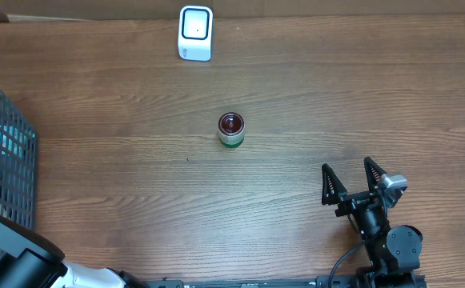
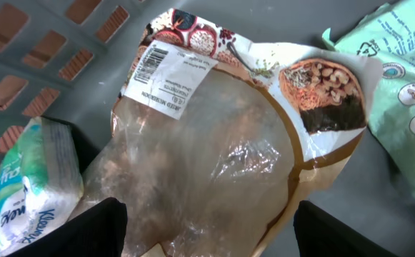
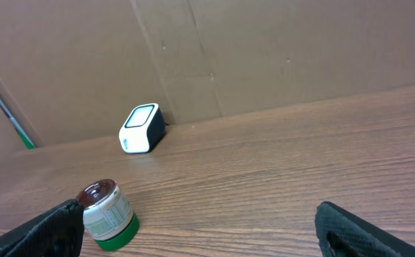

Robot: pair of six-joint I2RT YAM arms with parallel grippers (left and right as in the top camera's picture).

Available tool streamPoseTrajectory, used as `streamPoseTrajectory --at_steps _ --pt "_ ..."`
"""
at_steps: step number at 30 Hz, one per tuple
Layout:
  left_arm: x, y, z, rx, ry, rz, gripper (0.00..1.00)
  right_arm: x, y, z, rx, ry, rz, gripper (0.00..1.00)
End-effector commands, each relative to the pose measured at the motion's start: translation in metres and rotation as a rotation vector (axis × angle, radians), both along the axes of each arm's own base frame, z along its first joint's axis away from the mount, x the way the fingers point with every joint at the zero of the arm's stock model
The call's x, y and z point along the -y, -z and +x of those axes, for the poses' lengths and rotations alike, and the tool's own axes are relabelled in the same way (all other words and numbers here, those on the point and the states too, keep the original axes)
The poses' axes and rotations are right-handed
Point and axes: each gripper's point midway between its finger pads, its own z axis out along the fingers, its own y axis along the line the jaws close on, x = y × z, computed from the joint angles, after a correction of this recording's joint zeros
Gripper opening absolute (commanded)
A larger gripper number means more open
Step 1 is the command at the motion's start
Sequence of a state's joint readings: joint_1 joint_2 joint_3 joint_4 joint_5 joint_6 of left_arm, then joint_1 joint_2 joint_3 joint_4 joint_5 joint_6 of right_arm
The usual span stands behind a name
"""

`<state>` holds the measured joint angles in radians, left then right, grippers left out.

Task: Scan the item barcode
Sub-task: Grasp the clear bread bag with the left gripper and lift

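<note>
Lying flat on the floor of the basket (image 1: 12,160), the bag (image 2: 214,157) is showing its white barcode label (image 2: 166,77) near its printed top edge. A tissue pack (image 2: 32,185) is sitting just beside it on one side and a green pouch (image 2: 400,93) on the other. The left gripper (image 2: 218,232) is hovering over the bag, its jaws standing wide to either side and gripping nothing. Out on the table (image 1: 336,96), a jar (image 1: 230,130) is standing upside down, with the scanner (image 1: 195,33) well beyond it at the far edge. The right gripper (image 1: 348,166) is sitting near the front edge, jaws spread fully and empty.
</note>
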<state>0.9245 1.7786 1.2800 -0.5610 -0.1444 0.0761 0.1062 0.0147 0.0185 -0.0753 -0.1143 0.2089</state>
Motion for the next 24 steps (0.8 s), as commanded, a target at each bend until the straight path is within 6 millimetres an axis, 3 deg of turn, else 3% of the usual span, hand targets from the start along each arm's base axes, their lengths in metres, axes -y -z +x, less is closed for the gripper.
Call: streamPoseTrajectory --at_steps 1,6,8,9,12,15,20,24 --pt "0.007 0.021 -0.006 -0.043 0.022 -0.047 0.77 0.001 0.002 0.000 0.006 0.006 -0.004 1.00" --pt "0.012 0.046 -0.010 -0.087 0.021 -0.107 0.76 0.001 0.002 0.000 0.006 0.006 -0.004 1.00" --pt "0.012 0.047 -0.010 -0.087 0.021 -0.107 0.67 0.001 0.002 0.000 0.006 0.006 -0.004 1.00" --pt "0.010 0.046 -0.010 -0.086 0.019 -0.100 0.61 0.001 0.002 0.000 0.006 0.006 -0.004 1.00" --pt "0.005 0.044 -0.012 -0.096 0.007 -0.077 0.25 0.001 0.002 0.000 0.006 0.006 -0.004 1.00" --pt "0.005 0.043 -0.012 -0.097 0.006 -0.076 0.04 0.001 0.002 0.000 0.006 0.006 -0.004 1.00" --pt "0.005 0.033 -0.010 -0.081 0.005 -0.058 0.04 0.001 0.002 0.000 0.006 0.006 -0.004 1.00" --pt "-0.003 -0.009 -0.004 -0.014 -0.015 0.013 0.04 0.001 0.002 0.000 0.006 0.006 -0.004 1.00"
